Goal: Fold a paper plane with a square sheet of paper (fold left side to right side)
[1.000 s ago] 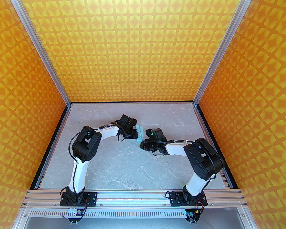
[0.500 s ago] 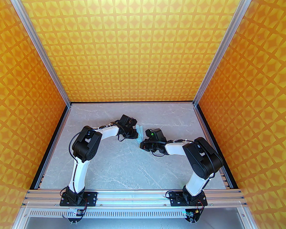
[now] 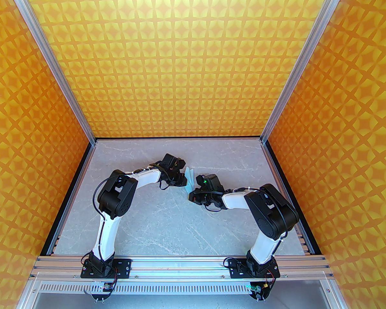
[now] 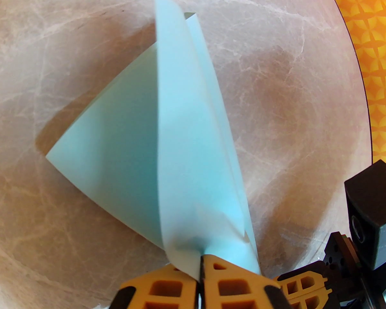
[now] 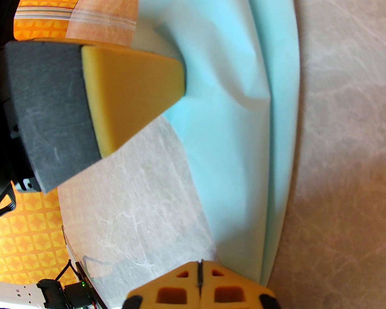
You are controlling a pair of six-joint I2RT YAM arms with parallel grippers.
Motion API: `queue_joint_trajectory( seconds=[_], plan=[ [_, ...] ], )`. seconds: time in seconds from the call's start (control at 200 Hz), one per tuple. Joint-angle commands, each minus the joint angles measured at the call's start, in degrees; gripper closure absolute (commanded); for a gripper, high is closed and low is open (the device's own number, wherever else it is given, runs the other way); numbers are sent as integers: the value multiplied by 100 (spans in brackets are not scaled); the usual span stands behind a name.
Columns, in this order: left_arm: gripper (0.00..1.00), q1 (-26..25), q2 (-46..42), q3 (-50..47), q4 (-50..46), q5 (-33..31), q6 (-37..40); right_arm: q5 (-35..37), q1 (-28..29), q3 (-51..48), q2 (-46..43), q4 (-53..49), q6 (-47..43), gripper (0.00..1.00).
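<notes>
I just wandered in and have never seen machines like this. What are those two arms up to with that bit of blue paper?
They are folding a light-blue paper into a plane. The left gripper is pinched shut on an edge of the partly folded sheet and holds its layers lifted above the marble-look table. The right gripper is closed too, right beside the paper's other end. Whether it actually grips the paper is hard to tell.

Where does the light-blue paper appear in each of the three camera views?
Top external: the paper, near the middle of the grey marble table.
Left wrist: paper at centre, pinched by the left gripper at bottom.
Right wrist: paper from top centre down to bottom right.
Shared landmark: the table.
</notes>
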Motion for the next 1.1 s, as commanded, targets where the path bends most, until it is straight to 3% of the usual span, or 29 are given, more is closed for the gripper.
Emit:
queue_joint_trajectory(
  seconds=[0.0,0.69,0.905,1.095],
  plan=[
    [89,39,134,319,-140,55,176,-9,-29,-113,111,9,25,97],
    [89,13,438,884,-529,58,376,-93,-28,-117,190,3,-19,97],
    [90,13,251,649,-399,56,310,228,-32,42,-659,-561,-197,88],
    [90,13,219,613,-366,59,302,856,-288,291,-1159,-1163,-248,72]
  ],
)
